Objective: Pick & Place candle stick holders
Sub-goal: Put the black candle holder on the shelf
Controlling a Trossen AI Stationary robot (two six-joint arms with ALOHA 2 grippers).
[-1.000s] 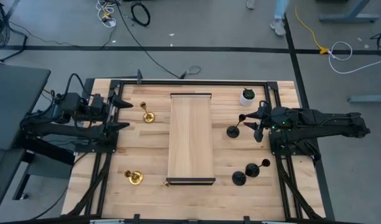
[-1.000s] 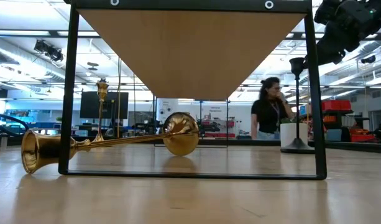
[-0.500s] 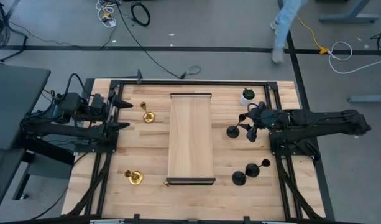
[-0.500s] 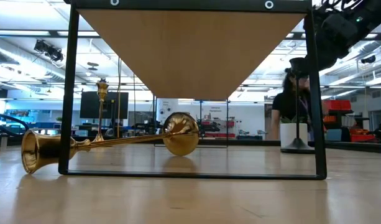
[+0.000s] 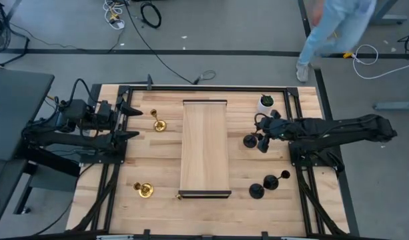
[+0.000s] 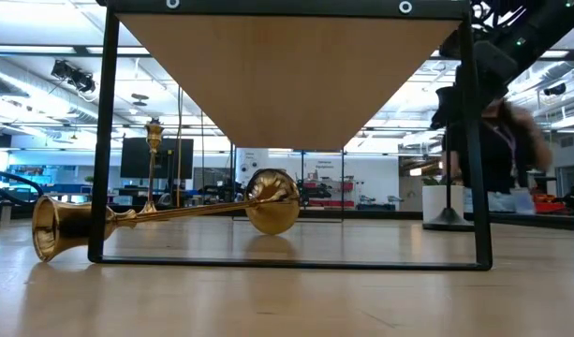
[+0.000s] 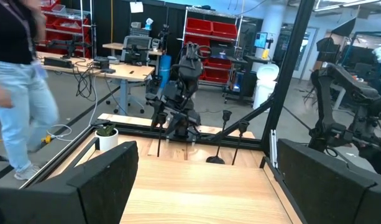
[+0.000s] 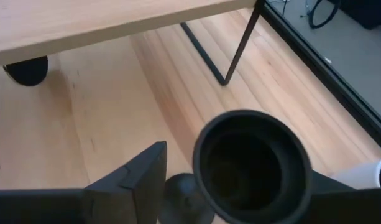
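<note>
A black candle stick holder (image 5: 250, 141) stands on its round base right of the raised wooden shelf (image 5: 204, 143). My right gripper (image 5: 260, 135) is open around its cup (image 8: 252, 163), one finger (image 8: 137, 177) standing clear beside it. Two more black holders (image 5: 257, 191) (image 5: 277, 179) stand near the front right. One gold holder (image 5: 157, 122) stands at the far left. Another gold holder (image 5: 143, 190) lies on its side (image 6: 165, 215) at the near left. My left gripper (image 5: 129, 121) waits open and level at the left edge. My right gripper comes slanting down from the table's right with the cup of the black holder between its fingers. One finger is apart from the cup. The cup hides the other finger, so I cannot tell whether it touches.
A small white pot with a green plant (image 5: 265, 102) stands just beyond my right gripper. The shelf's thin black legs (image 8: 237, 46) rise close to the holder. A person (image 5: 337, 30) walks past the table's far right corner.
My right gripper has moved toward the table's left and sunk a little, tipping further down, until its fingers stand around the black holder's cup. The holder has stayed in place. The person behind the table has walked to the right.
</note>
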